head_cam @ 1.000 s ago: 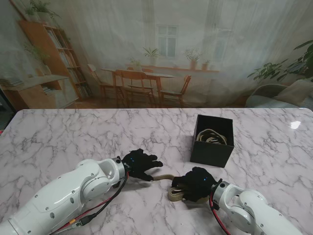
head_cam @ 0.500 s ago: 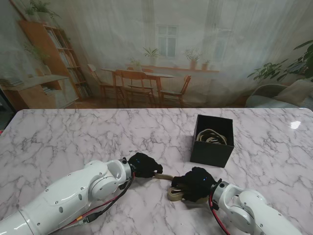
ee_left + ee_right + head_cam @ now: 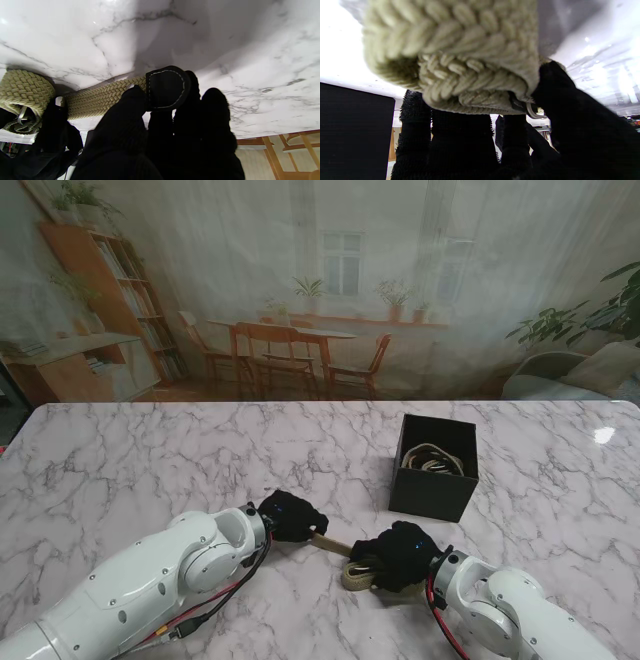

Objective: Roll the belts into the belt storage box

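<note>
A beige woven belt (image 3: 345, 558) lies on the marble table between my two hands. My right hand (image 3: 400, 555) is closed around its rolled part (image 3: 460, 62), with the metal buckle (image 3: 533, 113) tucked against the roll. My left hand (image 3: 290, 516) pinches the belt's free end, a black leather tip (image 3: 166, 87), between thumb and fingers; the straight strap (image 3: 100, 100) runs from there to the roll (image 3: 22, 90). The black belt storage box (image 3: 434, 467) stands farther from me, to the right, with a coiled belt (image 3: 432, 459) inside.
The marble table (image 3: 150, 460) spreads wide to the left and far side. The box's dark wall (image 3: 355, 130) shows close beside my right hand in the right wrist view. A printed room backdrop rises behind the table's far edge.
My left hand went from spread fingers to closed on the belt's free end and shifted slightly right. The right hand stayed on the roll.
</note>
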`<state>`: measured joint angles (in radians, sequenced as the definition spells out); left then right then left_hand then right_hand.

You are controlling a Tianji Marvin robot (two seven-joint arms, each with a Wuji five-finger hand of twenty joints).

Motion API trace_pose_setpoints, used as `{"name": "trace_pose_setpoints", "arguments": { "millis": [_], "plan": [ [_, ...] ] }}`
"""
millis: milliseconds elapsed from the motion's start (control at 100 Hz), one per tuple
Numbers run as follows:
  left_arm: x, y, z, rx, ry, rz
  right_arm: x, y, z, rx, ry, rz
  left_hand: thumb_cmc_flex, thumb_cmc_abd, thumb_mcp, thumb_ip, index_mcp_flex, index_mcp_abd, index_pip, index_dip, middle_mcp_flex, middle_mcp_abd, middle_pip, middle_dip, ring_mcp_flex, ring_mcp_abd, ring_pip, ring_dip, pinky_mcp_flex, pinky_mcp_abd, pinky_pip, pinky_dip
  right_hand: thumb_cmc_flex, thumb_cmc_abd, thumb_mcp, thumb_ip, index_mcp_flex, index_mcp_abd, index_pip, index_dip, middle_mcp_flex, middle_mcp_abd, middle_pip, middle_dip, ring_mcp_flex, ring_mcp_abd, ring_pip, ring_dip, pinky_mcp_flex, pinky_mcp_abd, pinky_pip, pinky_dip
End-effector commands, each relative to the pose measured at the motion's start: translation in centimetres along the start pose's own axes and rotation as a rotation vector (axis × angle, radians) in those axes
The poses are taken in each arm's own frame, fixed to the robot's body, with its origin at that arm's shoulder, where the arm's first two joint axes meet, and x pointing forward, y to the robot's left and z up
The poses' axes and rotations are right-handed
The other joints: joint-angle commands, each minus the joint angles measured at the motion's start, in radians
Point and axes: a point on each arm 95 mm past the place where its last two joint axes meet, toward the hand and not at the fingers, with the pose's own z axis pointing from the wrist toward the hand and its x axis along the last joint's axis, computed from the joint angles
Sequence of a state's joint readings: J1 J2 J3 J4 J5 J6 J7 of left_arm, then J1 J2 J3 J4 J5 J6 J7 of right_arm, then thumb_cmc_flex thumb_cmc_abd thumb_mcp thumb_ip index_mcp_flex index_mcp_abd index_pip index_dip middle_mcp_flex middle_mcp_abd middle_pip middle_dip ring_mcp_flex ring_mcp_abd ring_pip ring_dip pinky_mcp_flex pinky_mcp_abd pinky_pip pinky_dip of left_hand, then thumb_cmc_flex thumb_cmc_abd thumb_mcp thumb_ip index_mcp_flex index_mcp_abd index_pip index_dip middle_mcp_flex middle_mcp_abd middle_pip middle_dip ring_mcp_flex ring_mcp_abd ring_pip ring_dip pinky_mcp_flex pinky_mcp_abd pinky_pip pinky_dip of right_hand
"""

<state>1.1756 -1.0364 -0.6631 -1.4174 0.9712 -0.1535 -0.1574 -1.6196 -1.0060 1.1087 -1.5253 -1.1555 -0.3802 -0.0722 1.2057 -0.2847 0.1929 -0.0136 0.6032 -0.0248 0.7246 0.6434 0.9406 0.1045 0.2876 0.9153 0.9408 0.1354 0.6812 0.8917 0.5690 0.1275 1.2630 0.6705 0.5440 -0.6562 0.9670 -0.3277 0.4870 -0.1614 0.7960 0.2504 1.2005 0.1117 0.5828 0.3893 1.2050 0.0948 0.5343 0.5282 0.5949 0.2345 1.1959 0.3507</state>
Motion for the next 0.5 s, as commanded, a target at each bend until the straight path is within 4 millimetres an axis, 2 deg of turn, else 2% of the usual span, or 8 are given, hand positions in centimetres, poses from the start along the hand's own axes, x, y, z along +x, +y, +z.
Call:
{"name": "trace_pose_setpoints", "arguments": {
  "millis": [0, 320, 490],
  "plan": [
    [-0.8, 0.5, -0.6, -0.028, -0.030, 0.005, 0.3, -1.8, -0.5, 0.049, -0.008, 0.011, 0.072, -0.007, 0.053, 0.012, 0.086, -0.017, 0.151, 0.031, 0.033, 0.005, 0.024, 0.020, 0.034, 0.007, 0.050, 0.021, 0.027, -0.040, 0.057, 0.029, 0.103, 0.049, 0.127, 0.070, 0.066, -0.014, 0.081, -0.004, 0.073, -0.184, 0.020, -0.010, -0.002, -0.093, -0.026, -0.026, -0.002, -0.008, 0.013, 0.008],
    [-2.3, 1.1, -2.4, -0.047, -0.083, 0.024, 0.2, -1.8, -0.5, 0.048, -0.015, 0.010, 0.067, -0.005, 0.068, 0.008, 0.080, -0.019, 0.164, 0.041, 0.029, 0.010, 0.032, 0.035, 0.032, 0.002, 0.060, 0.029, 0.024, -0.043, 0.059, 0.034, 0.103, 0.048, 0.129, 0.070, 0.065, -0.008, 0.082, -0.007, 0.074, -0.184, 0.022, -0.010, 0.000, -0.093, -0.025, -0.026, 0.000, -0.009, 0.015, 0.006],
    [-2.9, 1.5, -3.3, -0.058, -0.106, 0.031, 0.2, -1.8, -0.5, 0.046, -0.016, 0.013, 0.066, -0.005, 0.069, 0.006, 0.079, -0.020, 0.166, 0.044, 0.028, 0.012, 0.034, 0.038, 0.030, 0.002, 0.063, 0.032, 0.021, -0.044, 0.058, 0.037, 0.104, 0.047, 0.130, 0.070, 0.031, 0.022, 0.056, -0.006, 0.076, -0.184, 0.024, -0.011, 0.000, -0.093, -0.024, -0.026, 0.001, -0.010, 0.015, 0.005]
  ]
}}
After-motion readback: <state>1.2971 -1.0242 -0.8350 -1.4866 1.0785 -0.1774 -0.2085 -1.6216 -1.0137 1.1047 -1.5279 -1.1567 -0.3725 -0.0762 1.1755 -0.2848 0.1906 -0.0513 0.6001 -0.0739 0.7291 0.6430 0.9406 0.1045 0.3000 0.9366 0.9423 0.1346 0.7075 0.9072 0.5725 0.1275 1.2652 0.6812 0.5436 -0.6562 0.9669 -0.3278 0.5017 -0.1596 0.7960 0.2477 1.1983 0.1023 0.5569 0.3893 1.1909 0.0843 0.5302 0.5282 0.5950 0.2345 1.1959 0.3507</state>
